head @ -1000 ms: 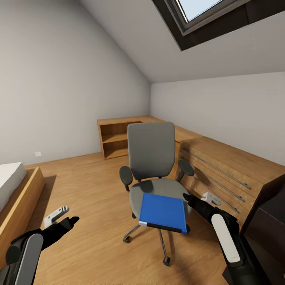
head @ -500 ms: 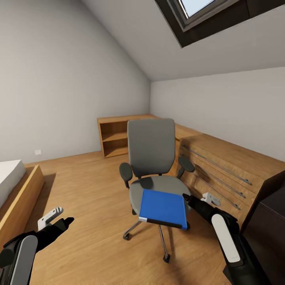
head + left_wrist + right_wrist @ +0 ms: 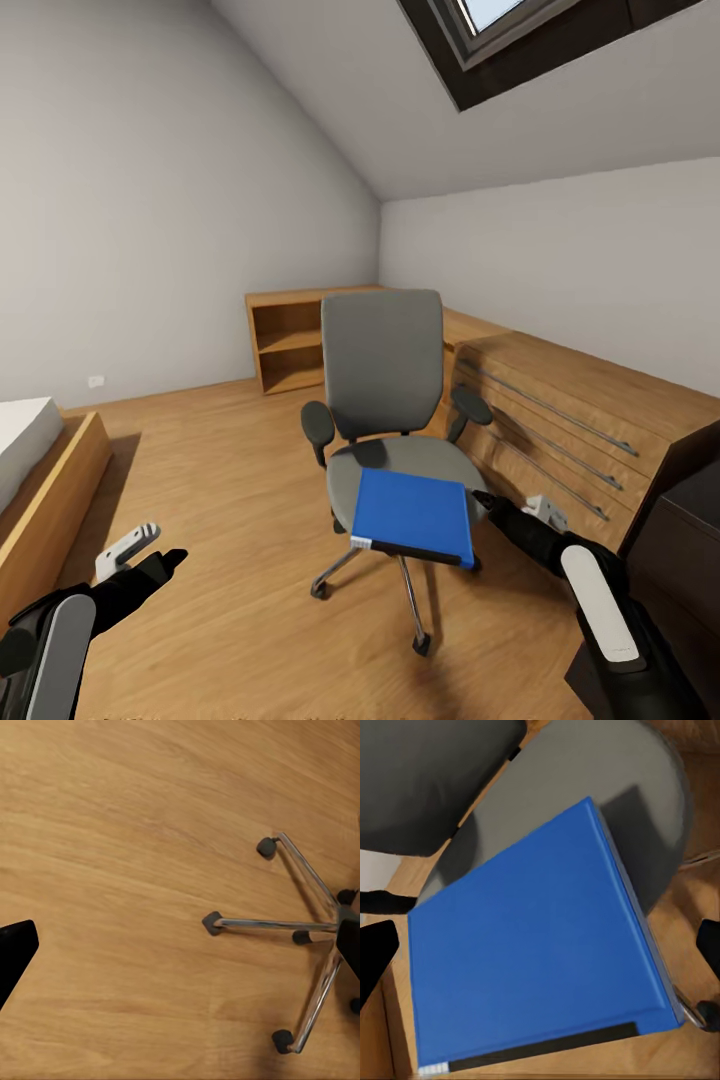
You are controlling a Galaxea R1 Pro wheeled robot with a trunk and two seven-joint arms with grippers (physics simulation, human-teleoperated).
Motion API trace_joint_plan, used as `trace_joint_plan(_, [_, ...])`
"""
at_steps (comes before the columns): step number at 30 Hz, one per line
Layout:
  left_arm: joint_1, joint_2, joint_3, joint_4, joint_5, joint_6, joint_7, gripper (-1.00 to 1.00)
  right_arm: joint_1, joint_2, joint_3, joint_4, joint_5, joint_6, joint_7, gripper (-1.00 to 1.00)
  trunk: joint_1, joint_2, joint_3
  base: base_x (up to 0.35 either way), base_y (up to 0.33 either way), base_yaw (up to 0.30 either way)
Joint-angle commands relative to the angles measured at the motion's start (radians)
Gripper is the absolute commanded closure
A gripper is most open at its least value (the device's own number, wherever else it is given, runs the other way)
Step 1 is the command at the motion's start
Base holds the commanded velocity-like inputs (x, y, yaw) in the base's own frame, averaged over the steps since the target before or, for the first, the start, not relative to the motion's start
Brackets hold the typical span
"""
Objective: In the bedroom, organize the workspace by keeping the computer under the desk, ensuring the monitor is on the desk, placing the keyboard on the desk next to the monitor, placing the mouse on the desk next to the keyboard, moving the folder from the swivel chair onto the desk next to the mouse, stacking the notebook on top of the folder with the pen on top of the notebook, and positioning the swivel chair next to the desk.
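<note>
At the far left our left gripper (image 3: 140, 556) hangs low over the wood floor (image 3: 230, 470), well clear of everything; we cannot tell whether its fingers are spread or pressed together. Its wrist camera looks down on the chair's chrome star base (image 3: 319, 937) with its black casters.

In the middle stands the swivel chair (image 3: 385, 400), and the blue folder (image 3: 413, 515) lies flat on its seat, the black spine edge jutting past the front lip. Here lies the main risk, as we judge it: the folder overhangs, so a nudge from the side could tip it to the floor. The chair also rolls and turns, so a push on the seat could carry the folder away from our reach.

To the right, our right gripper (image 3: 505, 512) sits just beside the folder's far right corner. In the right wrist view the two fingertips stand wide apart at either edge, with the folder (image 3: 532, 952) between them and nothing pinched.

Further right, a wooden dresser (image 3: 570, 420) stands close behind the chair; its drawers are closed, so we cannot see their contents. The open wooden shelf unit (image 3: 290, 345) at the back wall holds nothing we can see.
</note>
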Motion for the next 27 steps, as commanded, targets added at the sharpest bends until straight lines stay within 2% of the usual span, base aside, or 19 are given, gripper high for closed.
trace_joint_plan(1, [-0.001, -0.001, 0.001, -0.001, 0.011, 0.004, 0.008, -1.00, -0.001, -0.005, -0.001, 0.007, -0.022, 0.003, 0.004, -1.00, 0.004, -0.008, -0.004, 0.000, 0.000, 0.000])
trace_joint_plan(3, [-0.001, -0.002, 0.001, -0.001, 0.011, 0.004, 0.008, -1.00, -0.001, -0.020, -0.004, 0.034, -0.046, 0.003, 0.049, -1.00, 0.011, -0.022, -0.011, 0.000, 0.000, 0.000])
trace_joint_plan(8, [-0.001, -0.002, 0.001, -0.001, 0.011, 0.004, 0.008, -1.00, -0.001, -0.042, -0.024, 0.080, -0.065, 0.003, 0.143, -1.00, 0.031, -0.057, -0.026, 0.000, 0.000, 0.000])
trace_joint_plan(9, [-0.001, -0.002, 0.001, -0.001, 0.011, 0.004, 0.008, -1.00, 0.000, -0.046, -0.038, 0.091, -0.068, 0.003, 0.171, -1.00, 0.034, -0.064, -0.029, 0.000, 0.000, 0.000])
trace_joint_plan(10, [-0.001, -0.002, 0.001, -0.001, 0.011, 0.004, 0.008, -1.00, 0.000, -0.048, -0.069, 0.111, -0.070, 0.003, 0.202, -1.00, 0.038, -0.071, -0.032, 0.000, 0.000, 0.000])
trace_joint_plan(16, [-0.001, -0.002, -0.001, -0.001, 0.011, 0.004, 0.008, -1.00, 0.001, -0.056, -0.178, 0.162, -0.073, 0.004, 0.283, -1.00, 0.061, -0.113, -0.051, 0.000, 0.000, 0.000])
trace_joint_plan(22, [-0.001, -0.003, -0.001, -0.001, 0.011, 0.004, 0.008, -1.00, 0.001, -0.065, -0.193, 0.193, -0.073, 0.003, 0.297, -1.00, 0.084, -0.155, -0.070, 0.000, 0.000, 0.000])
trace_joint_plan(27, [-0.001, -0.005, -0.002, -0.001, 0.011, 0.004, 0.007, -1.00, 0.001, -0.058, -0.184, 0.227, -0.073, 0.000, 0.299, -1.00, 0.103, -0.190, -0.086, 0.000, 0.000, 0.000])
